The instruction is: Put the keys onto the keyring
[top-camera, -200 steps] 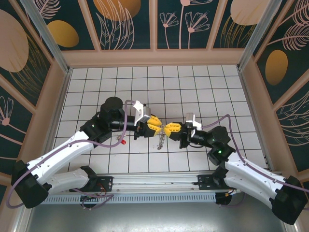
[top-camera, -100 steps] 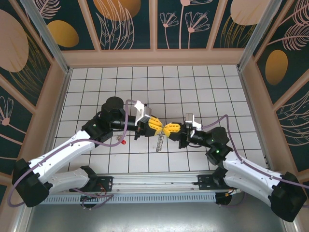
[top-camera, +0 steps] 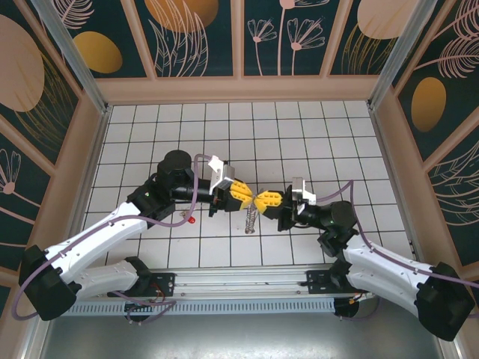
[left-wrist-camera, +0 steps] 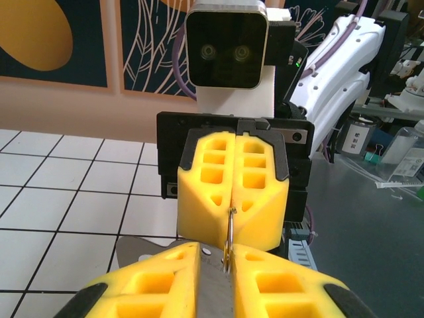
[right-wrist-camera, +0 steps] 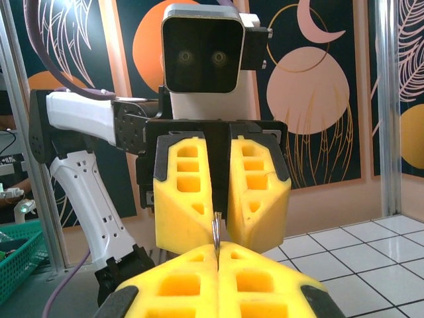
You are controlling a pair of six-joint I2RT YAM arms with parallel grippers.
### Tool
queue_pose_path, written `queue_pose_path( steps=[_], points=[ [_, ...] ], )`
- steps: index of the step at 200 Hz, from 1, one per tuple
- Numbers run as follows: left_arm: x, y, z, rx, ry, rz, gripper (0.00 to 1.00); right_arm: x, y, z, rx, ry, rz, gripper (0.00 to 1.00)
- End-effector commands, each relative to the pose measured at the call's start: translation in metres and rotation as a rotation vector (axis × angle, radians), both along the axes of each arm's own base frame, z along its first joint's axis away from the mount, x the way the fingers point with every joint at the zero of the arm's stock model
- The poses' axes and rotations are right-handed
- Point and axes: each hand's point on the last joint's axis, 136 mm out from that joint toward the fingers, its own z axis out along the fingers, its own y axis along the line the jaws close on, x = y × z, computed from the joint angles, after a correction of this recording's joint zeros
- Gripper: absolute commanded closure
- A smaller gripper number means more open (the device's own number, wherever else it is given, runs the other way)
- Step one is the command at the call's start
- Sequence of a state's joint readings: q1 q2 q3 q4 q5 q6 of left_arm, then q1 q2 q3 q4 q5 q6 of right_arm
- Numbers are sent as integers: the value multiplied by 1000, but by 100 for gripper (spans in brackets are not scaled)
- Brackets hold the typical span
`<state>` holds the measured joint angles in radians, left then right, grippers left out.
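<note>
My two grippers meet tip to tip above the table's middle. Between them is the keyring (top-camera: 256, 199), a thin silver ring (left-wrist-camera: 228, 233) with a chain (top-camera: 252, 219) hanging under it. My right gripper (right-wrist-camera: 217, 255) is shut on the ring's edge (right-wrist-camera: 216, 240). My left gripper (left-wrist-camera: 215, 265) is partly open, with a gap between its fingers. The red-headed key (top-camera: 191, 220) lies on the white tiles, left of the grippers and beside my left arm.
Beige walls (top-camera: 239, 88) fence the tiled table on three sides, with a metal rail (top-camera: 239, 288) along the near edge. Open tiles lie behind the grippers. A cable (top-camera: 196, 187) loops over my left wrist.
My left jaws have narrowed. The right arm has shifted slightly to the right. The key has not moved.
</note>
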<state>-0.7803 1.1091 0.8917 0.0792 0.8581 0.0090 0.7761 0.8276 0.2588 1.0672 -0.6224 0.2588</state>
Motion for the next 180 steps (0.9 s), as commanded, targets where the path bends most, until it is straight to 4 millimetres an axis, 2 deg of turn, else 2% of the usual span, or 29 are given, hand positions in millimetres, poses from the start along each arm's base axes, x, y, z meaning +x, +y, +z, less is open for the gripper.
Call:
queue_pose_path(
  steps=[1, 48, 128, 180],
  points=[
    [-4, -2, 5, -28, -10, -29, 80, -8, -5, 16, 73, -45, 15, 100],
    [-6, -2, 6, -33, -7, -39, 84, -7, -5, 13, 77, -39, 15, 100],
    [-8, -4, 7, -48, 5, -57, 84, -7, -5, 14, 98, -45, 19, 100],
    [-9, -4, 7, -52, 9, -65, 95, -7, -6, 15, 116, -51, 18, 100]
  ],
)
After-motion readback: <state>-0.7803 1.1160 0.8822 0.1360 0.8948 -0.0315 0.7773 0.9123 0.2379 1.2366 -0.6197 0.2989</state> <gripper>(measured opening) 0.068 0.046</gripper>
